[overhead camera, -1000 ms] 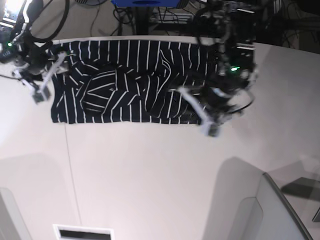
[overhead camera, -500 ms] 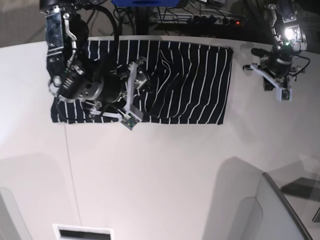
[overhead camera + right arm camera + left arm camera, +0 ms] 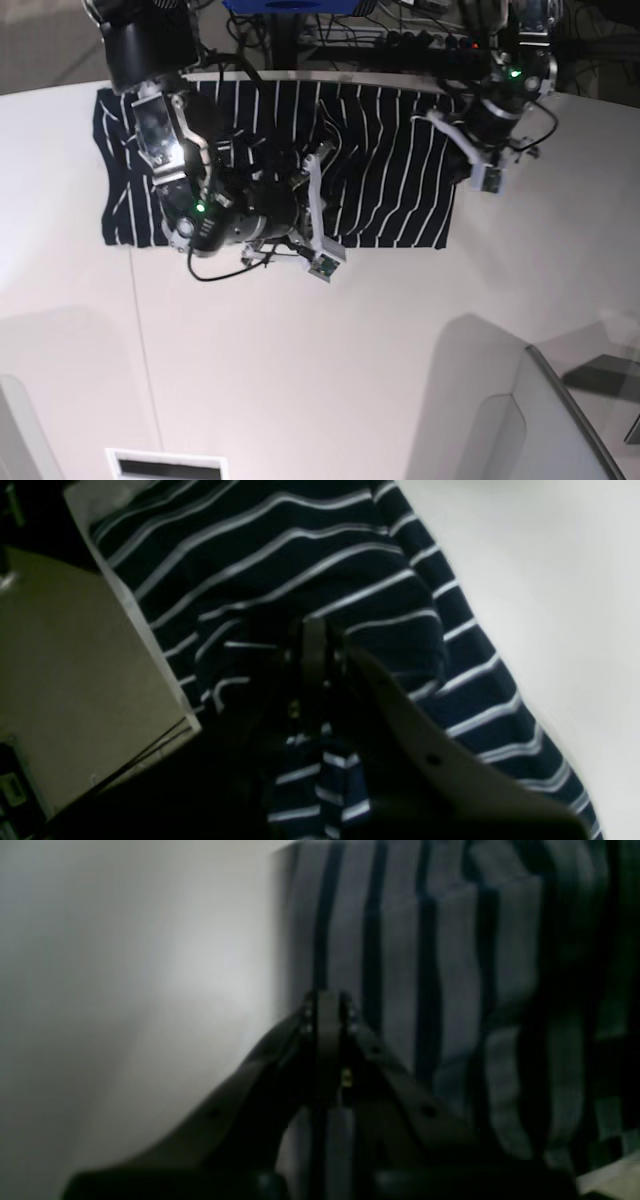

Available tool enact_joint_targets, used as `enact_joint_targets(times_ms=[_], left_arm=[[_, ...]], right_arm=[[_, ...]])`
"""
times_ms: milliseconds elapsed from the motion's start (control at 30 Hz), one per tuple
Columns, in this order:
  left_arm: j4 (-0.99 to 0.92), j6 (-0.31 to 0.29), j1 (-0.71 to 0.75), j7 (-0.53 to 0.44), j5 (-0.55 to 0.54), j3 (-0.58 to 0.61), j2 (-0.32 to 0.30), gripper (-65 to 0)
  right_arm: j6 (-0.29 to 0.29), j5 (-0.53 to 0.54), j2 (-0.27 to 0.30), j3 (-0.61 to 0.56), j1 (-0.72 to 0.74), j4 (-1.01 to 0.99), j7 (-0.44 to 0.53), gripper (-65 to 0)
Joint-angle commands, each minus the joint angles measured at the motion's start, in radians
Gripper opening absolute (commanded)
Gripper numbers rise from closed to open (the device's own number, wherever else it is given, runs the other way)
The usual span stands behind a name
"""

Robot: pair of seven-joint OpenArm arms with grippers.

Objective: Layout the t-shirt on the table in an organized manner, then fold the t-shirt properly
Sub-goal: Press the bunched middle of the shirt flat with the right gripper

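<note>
- The t-shirt (image 3: 380, 170) is lying spread along the far edge of the white tabletop (image 3: 330, 360), wrinkled in its middle.
- The left tool (image 3: 327, 1000) is sitting pressed together over the shirt's side edge; whether it is pinching fabric is unclear.
- The right tool (image 3: 312, 630) is sitting pressed together on rumpled striped fabric (image 3: 310, 570).
</note>
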Motion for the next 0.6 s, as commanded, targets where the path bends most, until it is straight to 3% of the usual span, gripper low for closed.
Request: enact_joint_targets(times_ms=[0, 167, 300, 567], left_arm=[[0.006, 0.004, 0.002, -0.021, -0.002, 0.010, -0.009, -65.0], [-0.012, 0.005, 0.006, -0.021, -0.002, 0.018, -0.013, -65.0], [-0.071, 0.005, 0.001, -0.021, 0.000, 0.018, -0.041, -65.0], [-0.212, 0.005, -0.028, -0.027, 0.000, 0.018, -0.044, -65.0]], right_arm=[[0.007, 0.014, -0.011, -0.001, 0.032, -0.022, 0.035, -63.0], [0.007, 0.011, -0.004, -0.001, 0.101, -0.226, 0.149, -63.0], [0.007, 0.011, 0.033, 0.000, 0.149, -0.367, 0.227, -63.0], [0.007, 0.007, 0.094, -0.006, 0.221, -0.509, 0.306, -63.0]])
